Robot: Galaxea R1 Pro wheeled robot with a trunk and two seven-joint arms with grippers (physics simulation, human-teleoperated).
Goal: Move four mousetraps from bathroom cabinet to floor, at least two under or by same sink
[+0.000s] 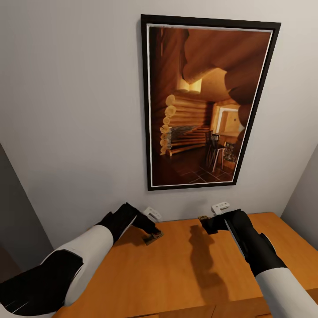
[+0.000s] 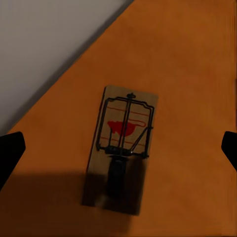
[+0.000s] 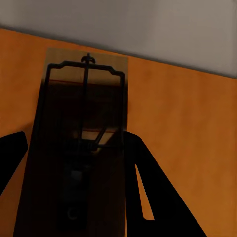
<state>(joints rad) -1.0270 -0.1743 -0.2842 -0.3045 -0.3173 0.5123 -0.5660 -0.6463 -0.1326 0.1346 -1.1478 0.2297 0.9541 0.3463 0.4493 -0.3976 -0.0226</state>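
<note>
Right gripper point(image 3: 74, 163) has its fingers spread either side of one mousetrap point(image 3: 81, 143) near the cabinet point(image 1: 176, 269) top's back edge, long axis toward the wall; clamped. Left gripper point(image 1: 152, 230) hovers wide apart over a second mousetrap point(image 2: 123, 148), lying flat, red spot up. Two traps counted.

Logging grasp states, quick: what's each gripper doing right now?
Left gripper: open, over a mousetrap lying on the cabinet.
Right gripper: fingers straddle another mousetrap; it is clamped.
</note>
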